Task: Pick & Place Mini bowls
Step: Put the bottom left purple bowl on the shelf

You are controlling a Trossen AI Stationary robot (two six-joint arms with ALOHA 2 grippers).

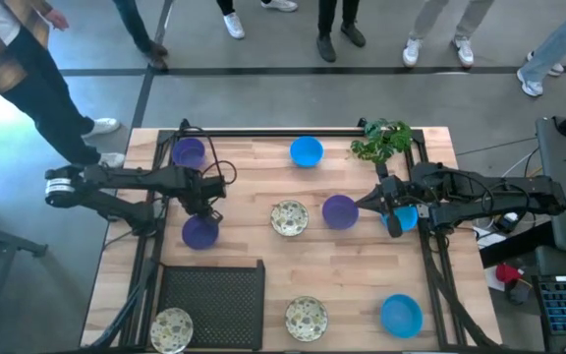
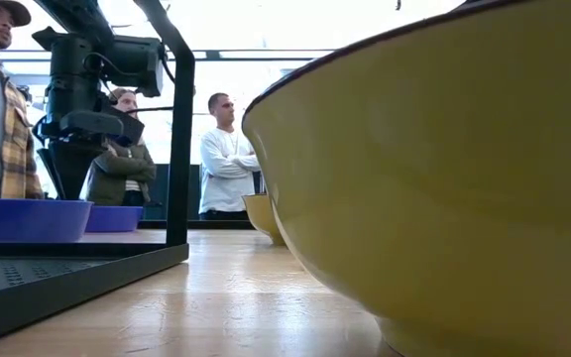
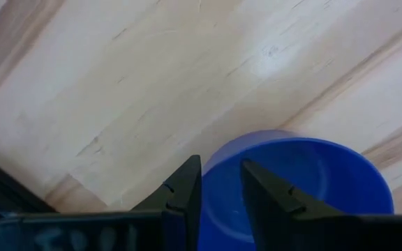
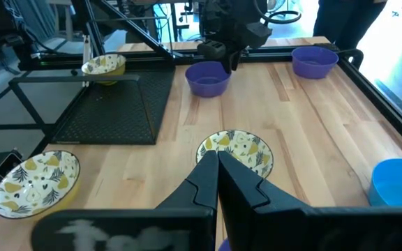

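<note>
Nine little round bowls sit on the pale wooden desk [image 1: 263,187], which has long straight planks. In the high view, a smooth purple bowl [image 1: 200,232] is at the middle left, and the left gripper [image 1: 204,208] is right above its rim. In the left wrist view the jaws are narrow, one dark pointed finger [image 3: 180,199] outside the thin rim of this bowl [image 3: 313,174] and the other inside; I cannot tell if they squeeze it. A second purple bowl [image 1: 189,152] is in the upper left corner of the desk. A third purple bowl [image 1: 339,211] is in the middle, just beside the right gripper [image 1: 386,208], whose jaws are closed tight with nothing between them in the right wrist view. A bright blue bowl [image 1: 405,216] lies partly hidden under that arm. Another blue bowl [image 1: 306,151] is at the top middle, and one more [image 1: 401,316] at the lower right. A cream bowl [image 1: 289,218] with a speckled leafy pattern is in the centre, one [image 1: 306,318] at the bottom middle, and one [image 1: 171,329] at the lower left, on the corner of a flat black mesh tray [image 1: 209,295] full of tiny holes. A green leafy plant [image 1: 381,140] stands at the upper right. People [image 1: 28,69] stand on the grey floor past the top edge.
</note>
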